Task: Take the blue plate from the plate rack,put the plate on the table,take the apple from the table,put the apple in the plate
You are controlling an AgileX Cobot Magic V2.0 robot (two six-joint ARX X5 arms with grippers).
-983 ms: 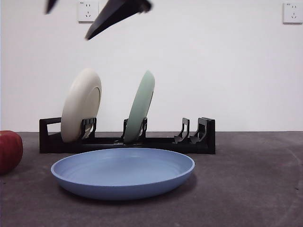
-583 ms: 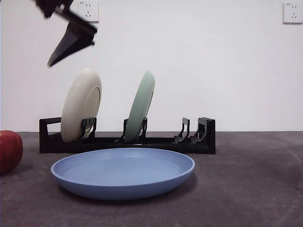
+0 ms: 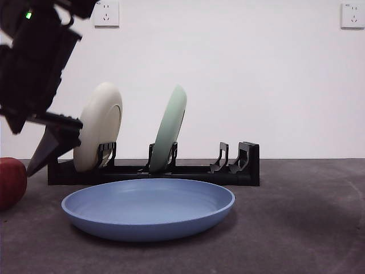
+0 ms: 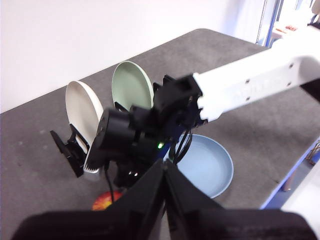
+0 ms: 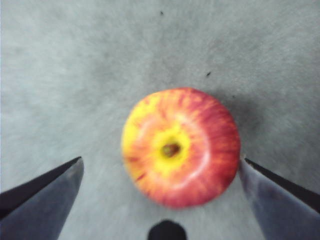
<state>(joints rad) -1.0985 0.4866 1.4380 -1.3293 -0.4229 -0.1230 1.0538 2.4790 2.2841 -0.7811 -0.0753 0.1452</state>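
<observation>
The right hand (image 5: 165,200) hangs above the apple (image 5: 181,146) with its jaws spread wide to either side, not touching it; the apple sits on the tabletop (image 3: 296,217) just beside the blue plate (image 3: 148,208), which lies flat in front of the plate rack (image 3: 154,168). Closing off-centre could send the round apple rolling away from the plate. The left hand (image 4: 162,200) waits with jaws together, and no readable writing shows.

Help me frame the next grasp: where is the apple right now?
The apple sits on the table at the front view's left edge, left of the blue plate, beneath the open right end effector.
</observation>
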